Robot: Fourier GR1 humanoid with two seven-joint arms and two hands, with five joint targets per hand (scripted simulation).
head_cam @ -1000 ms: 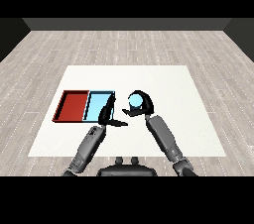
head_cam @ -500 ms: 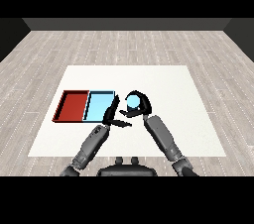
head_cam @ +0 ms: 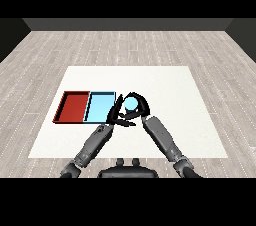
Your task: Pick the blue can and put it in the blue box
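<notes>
The round, smooth light blue can (head_cam: 131,104), no label readable, sits in the right hand (head_cam: 138,110), whose black fingers curl round it just beside the flat light blue tray (head_cam: 100,107)'s right edge. The left hand (head_cam: 116,111) holds straight fingers near the can.

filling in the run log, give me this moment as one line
phase: carrying | right hand: curled round blue can | left hand: open, beside can | can: just right of light blue tray, not in it yet

The table (head_cam: 200,95) looks matt white and smooth — the floor (head_cam: 128,45) beyond is pale wood planks (grain visible).
</notes>
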